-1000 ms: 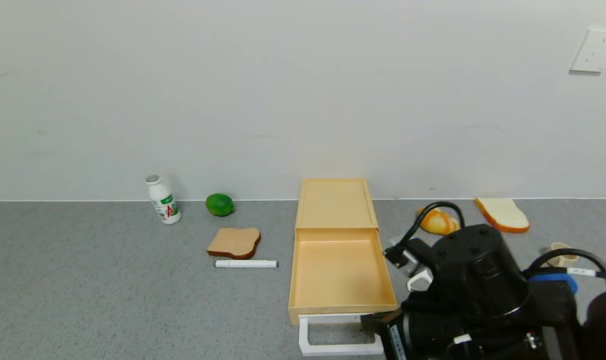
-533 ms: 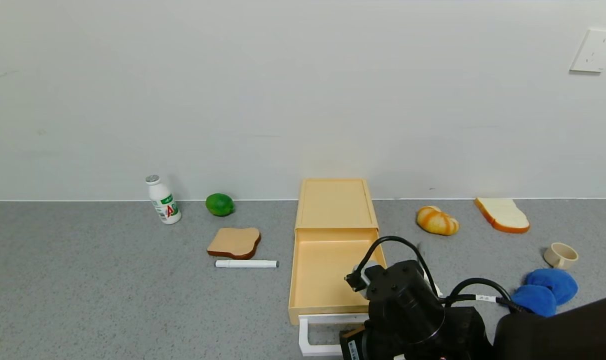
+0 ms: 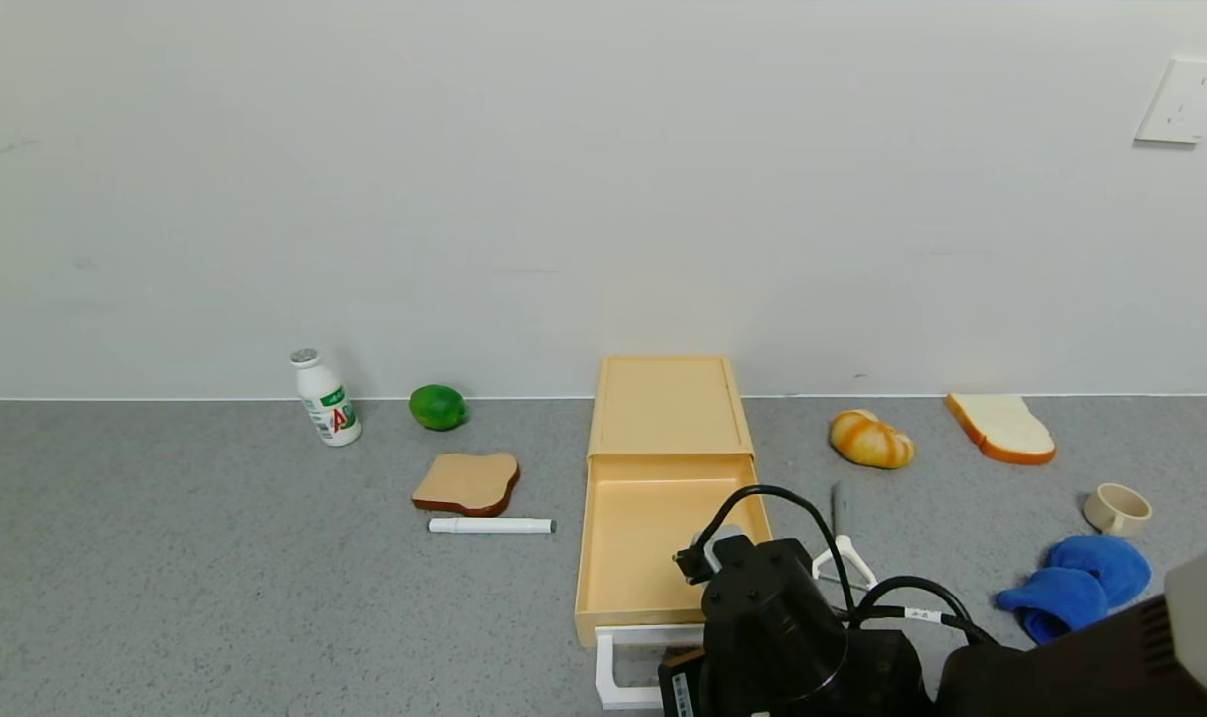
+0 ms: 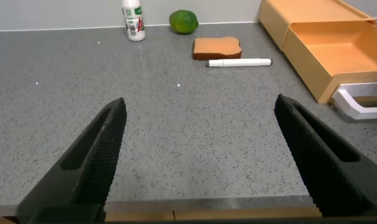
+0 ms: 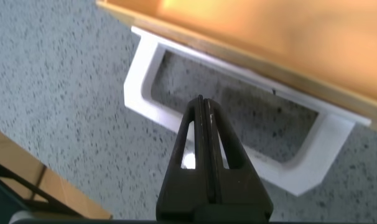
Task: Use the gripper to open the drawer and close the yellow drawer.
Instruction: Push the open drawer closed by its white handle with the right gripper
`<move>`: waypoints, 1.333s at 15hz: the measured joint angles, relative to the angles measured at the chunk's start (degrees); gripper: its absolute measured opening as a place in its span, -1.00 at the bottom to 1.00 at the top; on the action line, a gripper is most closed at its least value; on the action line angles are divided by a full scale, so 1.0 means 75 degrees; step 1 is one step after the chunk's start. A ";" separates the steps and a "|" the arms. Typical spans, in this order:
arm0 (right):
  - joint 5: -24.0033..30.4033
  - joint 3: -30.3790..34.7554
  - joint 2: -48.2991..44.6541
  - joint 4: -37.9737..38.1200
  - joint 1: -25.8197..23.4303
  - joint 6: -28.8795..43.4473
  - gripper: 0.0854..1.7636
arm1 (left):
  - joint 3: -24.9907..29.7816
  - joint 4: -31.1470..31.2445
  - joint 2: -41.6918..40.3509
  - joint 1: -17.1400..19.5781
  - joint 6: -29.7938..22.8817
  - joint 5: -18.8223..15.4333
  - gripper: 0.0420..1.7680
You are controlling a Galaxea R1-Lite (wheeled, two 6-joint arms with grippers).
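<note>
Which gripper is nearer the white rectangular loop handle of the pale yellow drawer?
Right. The right gripper, fingers shut, hangs directly over the white loop handle. The left gripper is open, off to the handle's left over bare grey countertop.

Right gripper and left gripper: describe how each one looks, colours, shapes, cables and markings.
The right gripper is black, with two pointed tapering fingers that have cut-out windows. In the head view its wrist is a black cylinder with looping black cables, a white cable tag and a white printed label, on a dark and grey arm. The left gripper has two long black fingers with a fine textured, ribbed surface.
</note>
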 joint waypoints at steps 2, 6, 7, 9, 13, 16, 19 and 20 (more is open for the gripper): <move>-0.0132 -0.0008 0.0102 -0.0143 0.0000 0.0003 -0.96 | 0.0000 0.0000 0.0000 0.0000 0.0000 0.0002 0.94; -0.0208 -0.0050 0.0198 -0.0137 -0.0096 0.0015 -0.96 | 0.0000 0.0000 0.0000 0.0000 0.0000 0.0000 0.94; -0.0263 -0.0076 0.0216 -0.0117 -0.0122 0.0021 -0.96 | 0.0000 0.0000 0.0000 0.0000 0.0000 0.0002 0.94; -0.0377 -0.0122 0.0275 -0.0099 -0.0169 0.0029 -0.96 | 0.0000 0.0000 0.0000 0.0000 0.0003 0.0002 0.94; -0.0543 -0.0280 0.0423 -0.0011 -0.0236 0.0275 -0.96 | 0.0000 0.0003 0.0000 0.0000 0.0000 0.0002 0.94; -0.0569 -0.0423 0.0473 -0.0011 -0.0280 0.0297 -0.96 | 0.0000 0.0003 0.0000 0.0000 0.0000 0.0002 0.94; -0.0577 -0.0644 0.0514 0.0003 -0.0375 0.0278 -0.96 | 0.0000 0.0003 0.0000 0.0000 0.0000 0.0002 0.94; -0.0572 -0.0705 0.0546 0.0008 -0.0423 0.0265 -0.96 | 0.0000 0.0003 0.0000 0.0000 0.0000 0.0002 0.94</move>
